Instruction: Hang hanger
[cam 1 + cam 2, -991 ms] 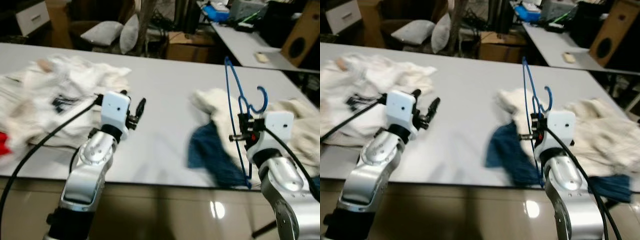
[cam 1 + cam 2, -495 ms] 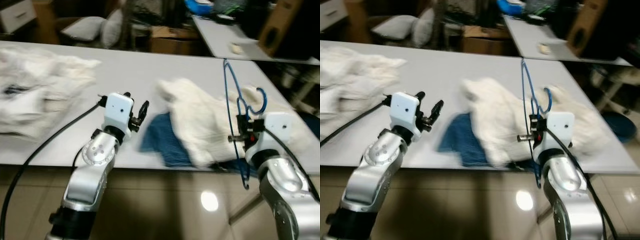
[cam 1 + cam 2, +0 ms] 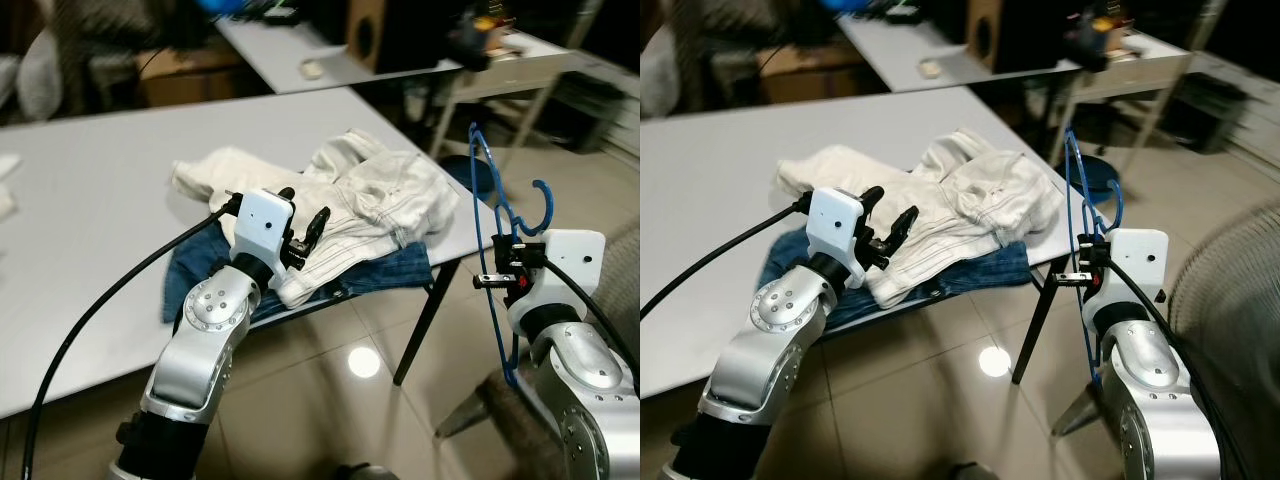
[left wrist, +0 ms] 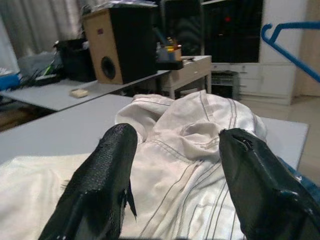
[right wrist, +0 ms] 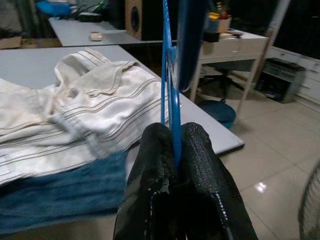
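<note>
While its right gripper (image 3: 500, 262) pinched a thin blue hanger (image 3: 492, 240) between closed fingers (image 5: 200, 165), the robot stood off the corner of a grey table (image 3: 90, 200), the hanger upright with its hook (image 3: 540, 200) at the top and clear of everything around it. The left gripper (image 3: 305, 215) hovered with its fingers spread wide and empty just above a heap of white clothes (image 3: 350, 205) lying on a blue garment (image 3: 400, 270) near the table's edge. No rail or rod was visible, so the carrying stage appeared to be under way, with the hanging itself not yet begun. Doing it well likely meant keeping the grip firm on the slim wire so it did not swivel, holding the hook upward and turned toward wherever the rail stood, and steering the long lower loop past the table leg (image 3: 420, 320) and a fan (image 3: 1230, 290) standing close on the right. The free arm looked best kept clear of the laundry, since a snagged sleeve could drag the pile off the table.
</note>
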